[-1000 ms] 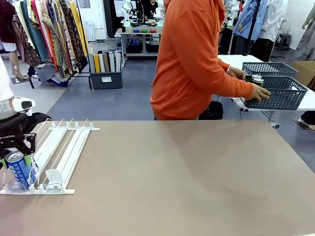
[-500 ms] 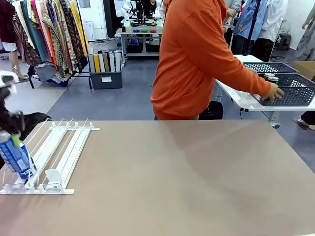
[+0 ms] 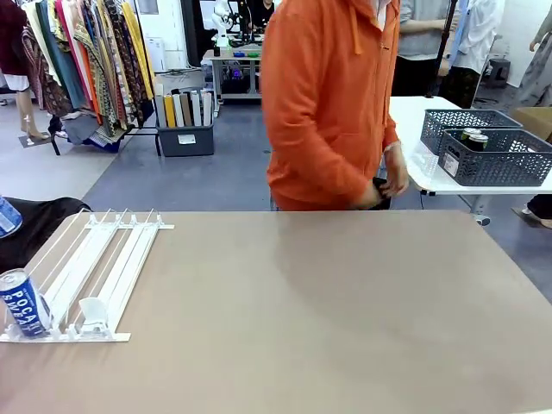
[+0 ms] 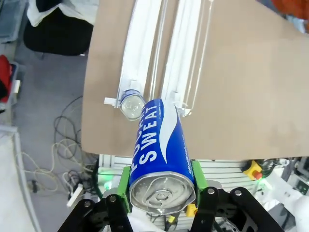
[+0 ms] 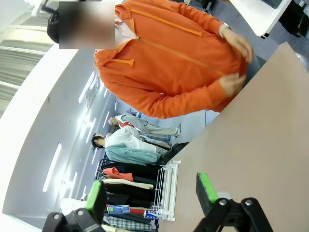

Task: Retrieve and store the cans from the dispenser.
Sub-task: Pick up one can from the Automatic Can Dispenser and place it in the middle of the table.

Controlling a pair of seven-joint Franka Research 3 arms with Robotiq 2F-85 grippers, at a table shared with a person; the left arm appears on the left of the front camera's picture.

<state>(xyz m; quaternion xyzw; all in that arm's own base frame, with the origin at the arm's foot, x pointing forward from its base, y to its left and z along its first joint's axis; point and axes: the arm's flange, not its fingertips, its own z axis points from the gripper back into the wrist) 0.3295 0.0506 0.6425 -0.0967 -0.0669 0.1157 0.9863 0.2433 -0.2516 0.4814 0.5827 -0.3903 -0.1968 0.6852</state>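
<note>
Your left wrist view gives what the front view catches as a sliver at its left edge. There the left gripper (image 4: 161,182) is clenched by its green pads on a slim blue drink can with a silver top (image 4: 158,140), lifted off the table. Its white lettering reads "SWEAT". Its long axis runs away from the lens, top toward you, base toward the white and clear plastic rail dispenser (image 4: 140,43). A second blue can (image 3: 21,304), marked "POCARI SWEAT", stands upright at the dispenser's front left corner. The right gripper (image 5: 151,191) has its fingers spread wide, holding nothing.
</note>
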